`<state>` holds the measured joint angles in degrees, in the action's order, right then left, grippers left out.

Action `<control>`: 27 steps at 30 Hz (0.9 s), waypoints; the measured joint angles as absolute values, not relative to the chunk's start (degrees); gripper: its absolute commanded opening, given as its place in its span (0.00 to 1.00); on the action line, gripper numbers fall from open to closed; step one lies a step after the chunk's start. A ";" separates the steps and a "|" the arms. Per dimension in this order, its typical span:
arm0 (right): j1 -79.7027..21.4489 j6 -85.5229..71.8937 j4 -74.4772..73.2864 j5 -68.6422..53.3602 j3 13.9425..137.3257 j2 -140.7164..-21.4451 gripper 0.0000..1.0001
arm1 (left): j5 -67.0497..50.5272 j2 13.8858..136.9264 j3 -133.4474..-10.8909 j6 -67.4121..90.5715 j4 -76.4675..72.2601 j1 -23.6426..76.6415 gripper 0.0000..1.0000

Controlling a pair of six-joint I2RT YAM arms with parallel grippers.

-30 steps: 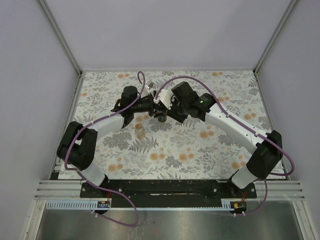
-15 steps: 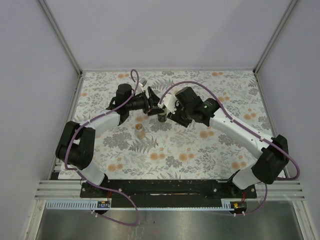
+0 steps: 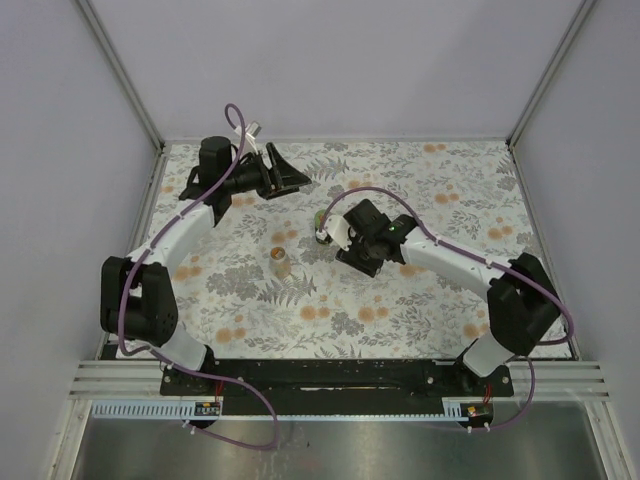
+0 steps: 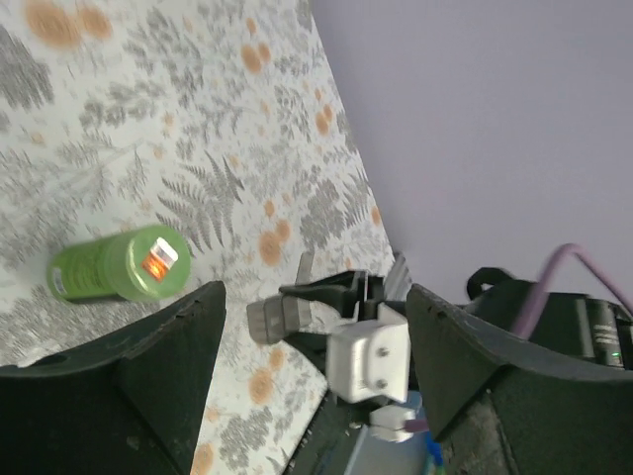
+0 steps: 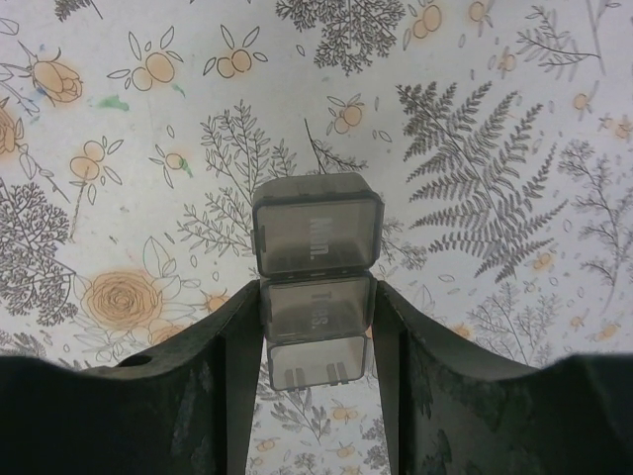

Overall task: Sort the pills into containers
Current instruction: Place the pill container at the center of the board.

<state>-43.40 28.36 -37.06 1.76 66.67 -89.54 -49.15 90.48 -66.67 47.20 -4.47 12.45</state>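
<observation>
Pill organizer [image 5: 316, 237], a smoky strip of day boxes, sits in the middle of my right wrist view. My right claw [image 5: 316, 302] is clamped on its lower boxes, and the "Mon." box pokes out beyond the fingertips. Every lid I can see looks closed. I judge the step is to ready this strip for filling, so I should hold it level and square, with my grip kept clear of the lid that must open. The box nearest my wrist is partly cut off by my fingers. I see no loose pills.

From my left wrist, my left claw [image 4: 315, 297] stands wide apart with nothing in it. A green bottle [image 4: 119, 265] rests on the flowered counter [image 4: 198, 119] at left. The view is too tilted to say whether it is upright. Whether it contains pills is hidden.

From above, my left claw [image 3: 290, 178] is at upper left, well apart from the work. My right claw [image 3: 330, 235] is near centre, with a speck of green just beside it. A tan bottle [image 3: 281, 262] stands to its lower left. The organizer itself is too small to pick out there.
</observation>
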 measured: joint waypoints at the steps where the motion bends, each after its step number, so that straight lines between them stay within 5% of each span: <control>1: -43.40 28.25 -36.53 1.58 66.48 -90.61 0.25 | -48.84 89.97 -68.12 44.93 -2.31 12.16 0.78; 11: -43.40 27.68 -32.99 -0.43 65.21 -97.10 0.34 | -43.86 84.42 -71.83 26.70 9.82 9.21 0.79; 27: -43.40 26.61 -31.27 -1.04 65.12 -101.49 0.44 | -43.46 82.63 -65.52 23.81 11.53 6.76 0.80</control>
